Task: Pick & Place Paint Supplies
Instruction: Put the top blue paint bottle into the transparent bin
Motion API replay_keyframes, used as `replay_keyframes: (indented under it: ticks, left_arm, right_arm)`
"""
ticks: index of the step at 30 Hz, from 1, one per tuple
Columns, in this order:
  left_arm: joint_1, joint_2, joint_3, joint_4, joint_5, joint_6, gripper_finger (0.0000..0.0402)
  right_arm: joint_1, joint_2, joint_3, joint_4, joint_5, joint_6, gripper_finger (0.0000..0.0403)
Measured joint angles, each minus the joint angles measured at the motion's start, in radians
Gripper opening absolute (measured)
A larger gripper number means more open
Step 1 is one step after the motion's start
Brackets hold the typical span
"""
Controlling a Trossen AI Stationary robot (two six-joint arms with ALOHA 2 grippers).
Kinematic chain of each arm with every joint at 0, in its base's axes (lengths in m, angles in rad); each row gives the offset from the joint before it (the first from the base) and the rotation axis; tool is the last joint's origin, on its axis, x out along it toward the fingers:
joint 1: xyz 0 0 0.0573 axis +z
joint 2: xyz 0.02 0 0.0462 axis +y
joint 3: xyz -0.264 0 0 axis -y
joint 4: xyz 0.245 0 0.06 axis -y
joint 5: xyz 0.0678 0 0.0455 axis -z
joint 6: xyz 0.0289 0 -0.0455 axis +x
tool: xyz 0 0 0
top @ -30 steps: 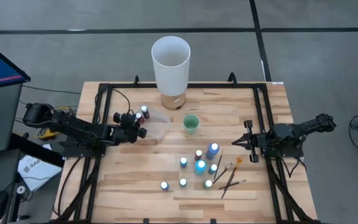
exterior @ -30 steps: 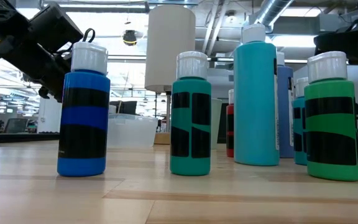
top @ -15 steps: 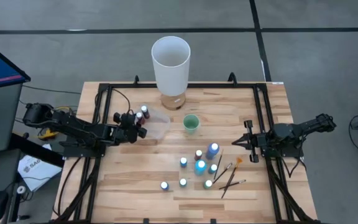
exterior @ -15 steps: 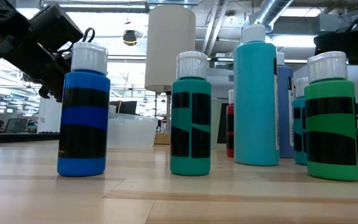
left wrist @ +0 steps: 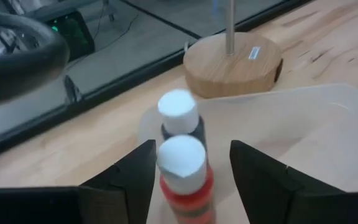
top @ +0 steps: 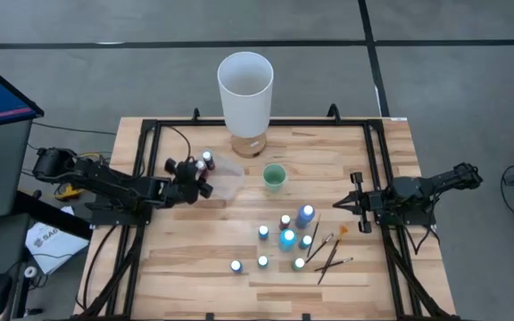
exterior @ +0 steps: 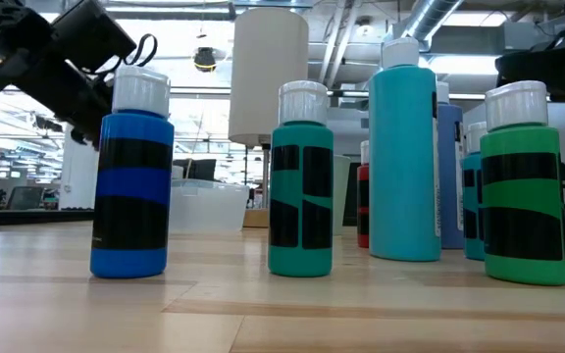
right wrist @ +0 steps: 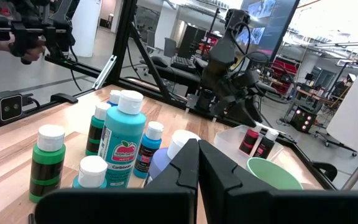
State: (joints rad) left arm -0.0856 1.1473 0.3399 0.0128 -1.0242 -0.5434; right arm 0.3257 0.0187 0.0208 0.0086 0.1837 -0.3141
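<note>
My left gripper (top: 194, 175) (left wrist: 191, 149) is open at the left end of a clear bin (top: 224, 177). Its fingers stand on either side of a red white-capped bottle (left wrist: 184, 180), which stands on its base in the bin beside a dark bottle (left wrist: 179, 115). Several more paint bottles (top: 286, 238) stand on the table's near middle, blue (exterior: 132, 186), teal (exterior: 300, 186) and green (exterior: 523, 186) among them. Four brushes (top: 330, 251) lie to their right, one orange-tipped (top: 343, 231). My right gripper (top: 339, 204) (right wrist: 197, 146) is shut and waits over the table's right side. My left gripper stands open around the red bottle's white cap (left wrist: 180, 158), slanting down from the table's left. A gap shows beside one finger (left wrist: 260, 180); whether the other finger (left wrist: 132, 180) touches the cap I cannot tell. The bottle stands upright in the bin.
A tall white cylinder (top: 245, 87) on a round wooden base (left wrist: 232, 65) stands at the far edge behind the bin. A small green cup (top: 275, 176) sits right of the bin. Black frame rails (top: 144, 178) run along both table sides. Bare wood lies at the near left.
My left arm has risen a little above the bin, as the low view shows. The bottles have kept their places.
</note>
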Motion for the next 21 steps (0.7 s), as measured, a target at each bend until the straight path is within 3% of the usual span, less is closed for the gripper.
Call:
replay_keyframes:
  ticks: [13,21]
  left_arm:
    - [0.000,-0.004,0.136,0.004,-0.005,0.259,0.0188]
    - [-0.031,-0.092,0.209,0.006,0.020,0.328,0.0188]
  right_arm:
    - [0.000,0.000,0.000,0.000,0.000,0.000,0.0000]
    - [0.000,0.000,0.000,0.000,0.000,0.000,0.0000]
